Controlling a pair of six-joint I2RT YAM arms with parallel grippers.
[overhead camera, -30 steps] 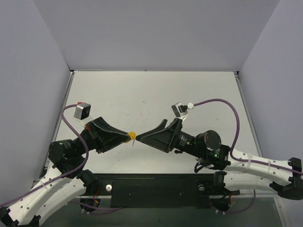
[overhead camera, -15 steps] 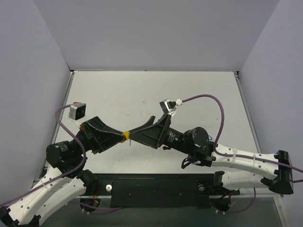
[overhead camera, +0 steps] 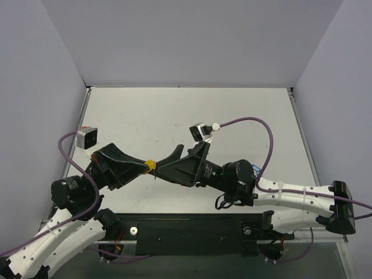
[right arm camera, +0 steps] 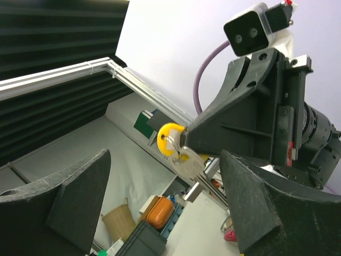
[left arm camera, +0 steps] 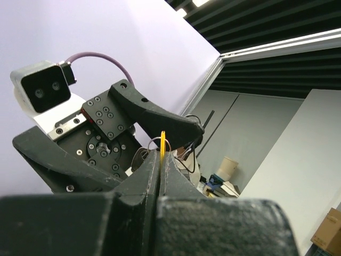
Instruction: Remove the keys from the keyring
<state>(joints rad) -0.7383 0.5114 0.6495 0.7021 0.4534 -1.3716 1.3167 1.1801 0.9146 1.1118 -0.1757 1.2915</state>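
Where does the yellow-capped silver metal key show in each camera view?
Top external: yellow-capped key just left of centre.
Left wrist: its thin yellow edge at centre.
Right wrist: its yellow cap at centre, inside the open right gripper.
Shared landmark: the left gripper clamping it.

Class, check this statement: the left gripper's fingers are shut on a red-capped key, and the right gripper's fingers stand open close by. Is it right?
Wrong only in colour: the right wrist view shows the left gripper shut on a yellow-capped key, with the right gripper open close by.
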